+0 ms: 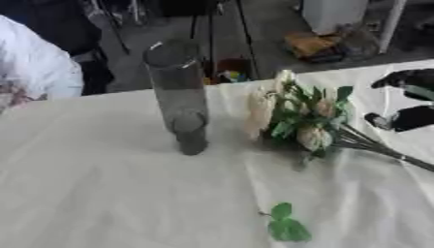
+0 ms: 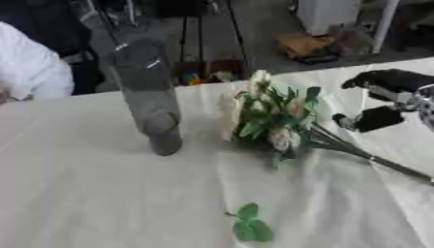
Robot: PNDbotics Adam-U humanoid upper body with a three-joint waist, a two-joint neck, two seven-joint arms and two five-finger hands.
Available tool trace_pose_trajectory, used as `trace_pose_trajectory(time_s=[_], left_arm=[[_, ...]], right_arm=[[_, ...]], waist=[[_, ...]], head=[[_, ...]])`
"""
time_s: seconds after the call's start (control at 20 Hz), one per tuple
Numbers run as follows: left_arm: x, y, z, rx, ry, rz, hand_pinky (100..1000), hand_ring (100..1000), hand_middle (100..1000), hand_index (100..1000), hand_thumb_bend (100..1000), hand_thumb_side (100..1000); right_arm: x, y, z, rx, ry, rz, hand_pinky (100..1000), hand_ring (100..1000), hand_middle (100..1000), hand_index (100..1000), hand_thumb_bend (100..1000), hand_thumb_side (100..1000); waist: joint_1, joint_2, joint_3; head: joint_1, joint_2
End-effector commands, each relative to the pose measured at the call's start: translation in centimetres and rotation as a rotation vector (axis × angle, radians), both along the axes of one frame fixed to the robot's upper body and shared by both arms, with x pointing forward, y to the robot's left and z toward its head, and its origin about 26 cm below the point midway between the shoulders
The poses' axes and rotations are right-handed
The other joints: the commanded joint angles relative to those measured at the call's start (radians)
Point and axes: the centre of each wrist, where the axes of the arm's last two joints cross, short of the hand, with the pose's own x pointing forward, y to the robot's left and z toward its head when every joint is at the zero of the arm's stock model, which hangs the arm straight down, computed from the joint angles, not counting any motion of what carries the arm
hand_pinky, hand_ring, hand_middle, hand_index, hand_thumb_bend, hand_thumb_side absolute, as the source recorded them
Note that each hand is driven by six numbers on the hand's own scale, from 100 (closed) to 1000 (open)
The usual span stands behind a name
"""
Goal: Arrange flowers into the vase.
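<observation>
Leaves [image 1: 286, 225], a small green sprig of them, are lying nearest on the white tablecloth [image 1: 110, 193], well apart from everything else and below the bouquet.

Farther back, the bouquet [image 1: 298, 114] of cream flowers and green foliage is lying on its side on the cloth, heads pointing toward the vase and its dark stems [image 2: 373, 157] trailing off to the right and slightly nearer. It is resting just beside the vase, a narrow strip of cloth showing between the palest bloom and the glass.

At the right edge, the right hand [image 2: 381, 99] is reaching in (black, with a silver joint) and is hovering just to the right of the flower heads, above where the stems leave the foliage. Thumb and fingers are spreading wide, one dark part above and one below, with pale cloth showing in the gap; they are not closing on anything, and whether the lower part is touching the stems cannot be told.

Farthest on the table, the tall clear vase [image 1: 179, 97] is standing upright left of the bouquet.
</observation>
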Motion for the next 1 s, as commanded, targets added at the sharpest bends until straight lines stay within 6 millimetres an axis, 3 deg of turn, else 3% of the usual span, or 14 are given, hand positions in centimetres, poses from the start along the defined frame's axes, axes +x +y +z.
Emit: trace_pose_trajectory(time_s=[0.05,0.6,1.0], left_arm=[[-0.3,-0.1,0.8,0.011,-0.026,-0.008,865,983,939,980,100,1000],[-0.2,-0.2,0.8,0.003,-0.025,-0.012,865,984,940,980,100,1000],[-0.2,-0.2,0.8,0.002,-0.023,-0.012,864,984,940,980,100,1000]], right_arm=[[0.4,-0.6,0.8,0.008,-0.017,-0.023,748,946,904,952,278,723],[1.5,-0.6,-1.2,0.058,0.100,-0.014,766,971,934,967,269,712],[0.7,-0.4,-0.7,0.089,0.151,0.024,768,971,938,967,256,714]], waist=[[-0.005,-0.014,0.002],[-0.001,-0.008,0.007],[-0.001,-0.002,0.007]], head=[[-0.005,-0.012],[-0.009,-0.011],[-0.002,-0.008]])
